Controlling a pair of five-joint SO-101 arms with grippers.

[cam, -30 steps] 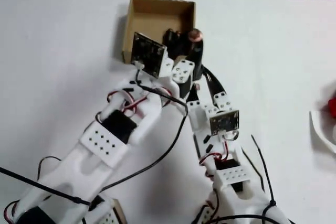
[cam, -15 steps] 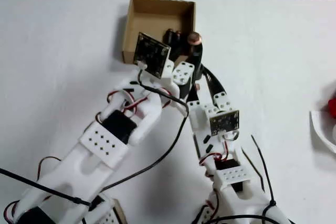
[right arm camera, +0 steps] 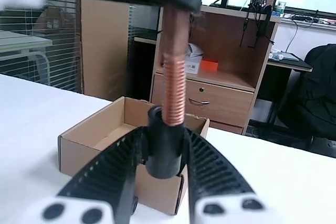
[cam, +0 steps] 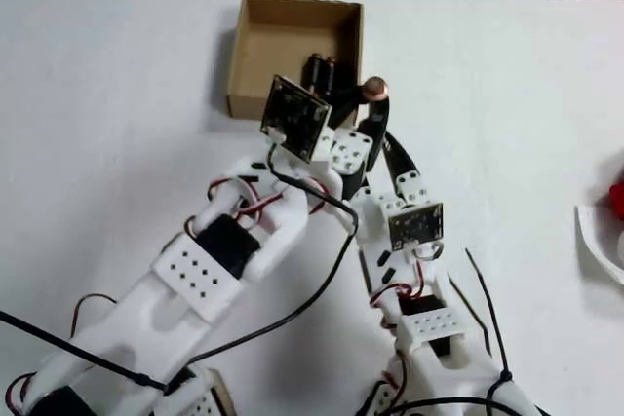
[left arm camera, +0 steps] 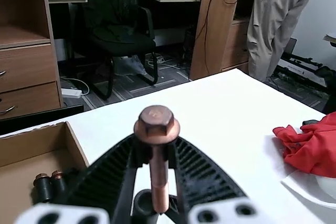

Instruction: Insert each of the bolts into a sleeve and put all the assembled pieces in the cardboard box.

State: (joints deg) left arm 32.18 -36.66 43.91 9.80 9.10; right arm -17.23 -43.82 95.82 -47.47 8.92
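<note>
A copper bolt [left arm camera: 155,163] with a hex head stands upright, and my left gripper [left arm camera: 153,156] is shut on its shank. Its threaded end [right arm camera: 173,95] sits at the mouth of a black sleeve [right arm camera: 164,148], on which my right gripper [right arm camera: 160,156] is shut. In the high view the bolt head [cam: 374,89] shows just right of the cardboard box [cam: 255,36], above the crossed black fingers [cam: 375,133]. Two assembled pieces [cam: 322,72] lie in the box's near right corner; the same pieces [left arm camera: 47,184] also appear in the left wrist view.
A white dish with a red cloth [cam: 616,204] sits at the table's right edge; the cloth [left arm camera: 307,145] lies on it. Black cables [cam: 322,275] trail across the table between the two arms. The box [right arm camera: 113,135] stands just behind the sleeve.
The left arm has carried the bolt right and toward the near side, from over the box's right wall to the sleeve held by the right gripper. The right arm has stayed put.
</note>
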